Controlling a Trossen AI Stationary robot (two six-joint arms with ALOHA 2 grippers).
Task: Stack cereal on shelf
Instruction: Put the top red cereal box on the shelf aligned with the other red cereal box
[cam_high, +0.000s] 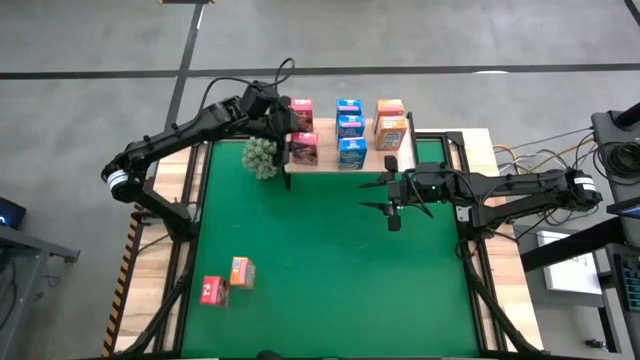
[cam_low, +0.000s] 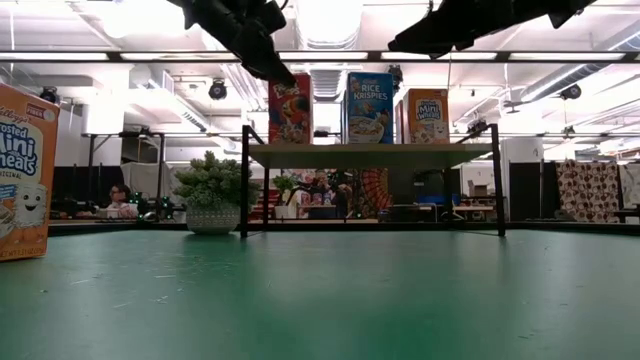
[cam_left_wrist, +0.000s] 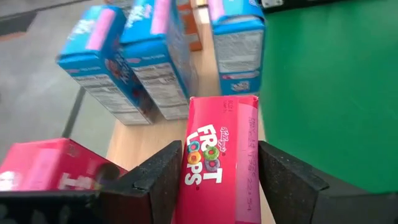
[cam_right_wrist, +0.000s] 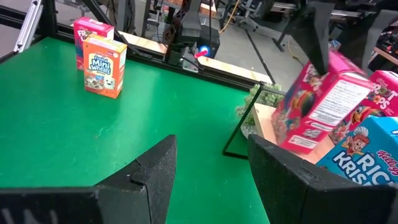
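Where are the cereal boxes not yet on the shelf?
High view: an orange box and a pink-red box stand together on the green mat's near-left corner, far from the shelf.

A green mat (cam_high: 330, 260) covers the table. At its far edge stands the wooden shelf (cam_high: 330, 160), carrying pink (cam_high: 301, 111), blue (cam_high: 349, 130) and orange boxes (cam_high: 391, 125), probably six or seven. The plant ball (cam_high: 260, 155) sits beside it. Near the front, an orange box (cam_high: 241, 271) and pink box (cam_high: 211, 290) stand together.

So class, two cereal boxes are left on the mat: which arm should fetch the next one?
Probably the right. Its pincer hangs open over the mat, while the left pincer grips a pink-red box at the shelf.
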